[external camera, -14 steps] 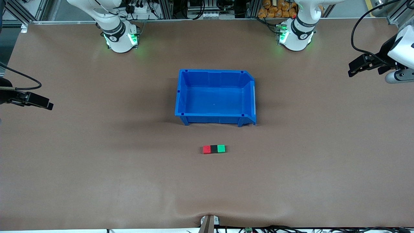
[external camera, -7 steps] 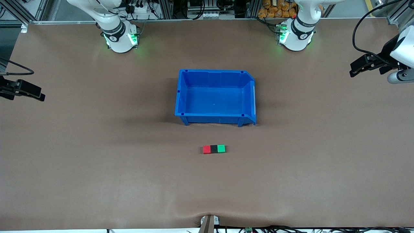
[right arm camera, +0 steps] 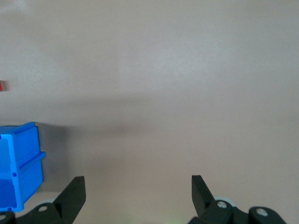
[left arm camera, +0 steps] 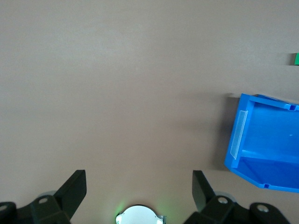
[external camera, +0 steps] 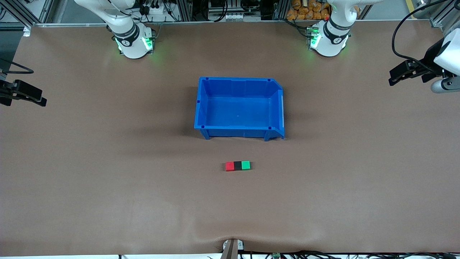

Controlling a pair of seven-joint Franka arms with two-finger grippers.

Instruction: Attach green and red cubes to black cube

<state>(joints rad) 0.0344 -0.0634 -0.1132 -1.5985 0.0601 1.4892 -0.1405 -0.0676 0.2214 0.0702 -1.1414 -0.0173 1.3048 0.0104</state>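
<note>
Red cube [external camera: 229, 166], black cube [external camera: 237, 165], green cube [external camera: 245, 165] touching in a row on desk [external camera: 107, 180], nearer camera than blue bin [external camera: 201, 108] — looks joined already, hence left claw [external camera: 395, 76] and right claw [external camera: 36, 100] spread, empty, parked over desk ends.

Glossy plastic blue bin [external camera: 239, 108] on matt brown table [external camera: 107, 180]

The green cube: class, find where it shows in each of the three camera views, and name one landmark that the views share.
Front view: the green cube ends the row of three touching cubes, against the black cube, nearer the camera than the blue bin.
Left wrist view: a green sliver at the picture's edge.
Right wrist view: not in it; only a red sliver shows.
Shared landmark: the blue bin.
</note>
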